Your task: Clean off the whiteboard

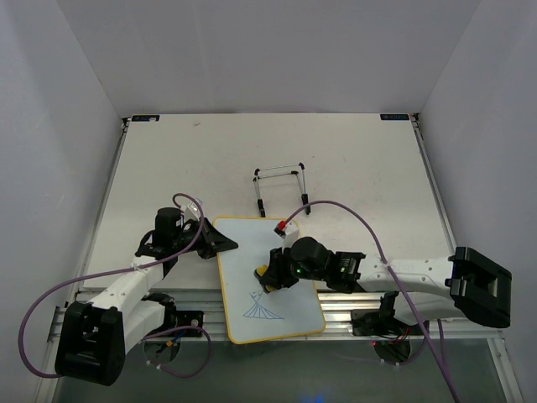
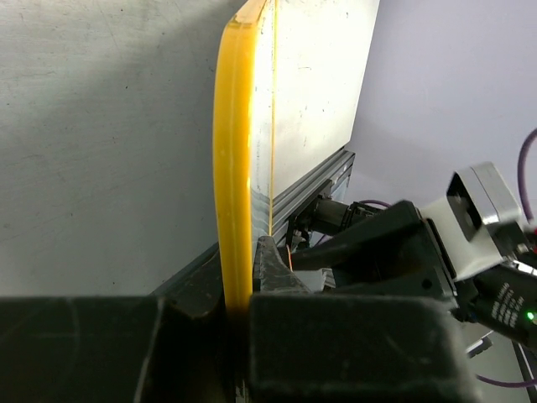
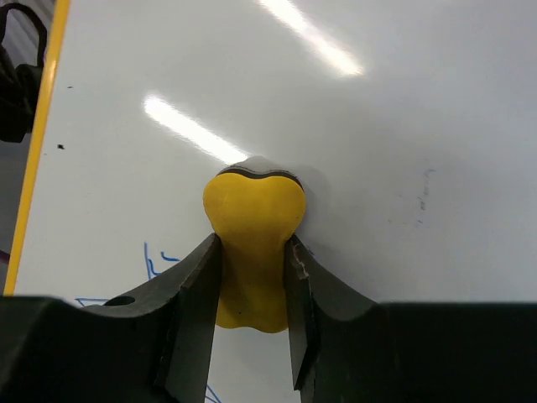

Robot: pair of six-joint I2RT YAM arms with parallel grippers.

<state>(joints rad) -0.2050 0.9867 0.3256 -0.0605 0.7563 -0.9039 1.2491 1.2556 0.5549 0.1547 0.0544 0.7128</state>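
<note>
Here, top view: whiteboard (image 1: 252, 252) at table's (image 1: 336, 159) near edge, centre; blue drawing (image 1: 262, 309) on near half unerased. Left wrist: left gripper (image 2: 239, 311) clamped on board's frame (image 2: 233, 168). Right wrist: right gripper (image 3: 254, 252) squeezing yellow eraser (image 3: 252, 206) against board. Wiping step in hand; you likely sweep nearward next, pressing.

readable text: none | table (image 1: 352, 159): far-left corner label (image 1: 144, 117) and far-right corner label (image 1: 396, 117), small, dark, print too small to read | whiteboard (image 1: 247, 243): blue line drawing (image 1: 262, 309), no letters or digits | right wrist view: faint blue marks (image 3: 424, 197), illegible
</note>
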